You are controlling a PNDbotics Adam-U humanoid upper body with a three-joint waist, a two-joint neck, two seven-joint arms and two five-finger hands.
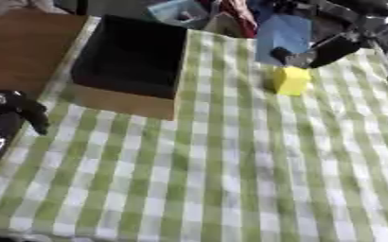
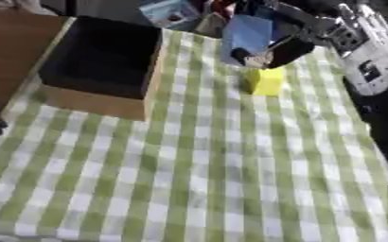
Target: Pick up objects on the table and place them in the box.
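The cardboard box [image 1: 123,101] with a dark inside stands at the far left of the green checked cloth. A yellow block [image 1: 291,80] sits on the cloth toward the far edge, right of centre. Just behind it a flat blue object [image 1: 282,33] is held tilted in the air by my right hand. My right hand [image 1: 301,56] comes in from the upper right, its fingers curled on the blue object's lower corner, just above the yellow block. My left hand [image 1: 15,113] hangs at the left edge, off the cloth and below the box.
A brown wooden surface [image 1: 23,47] lies left of the box. Mixed clutter [image 1: 189,12] crowds the far edge behind the table. Grey equipment [image 2: 359,52] stands to the right. The checked cloth [image 1: 214,179] stretches toward me.
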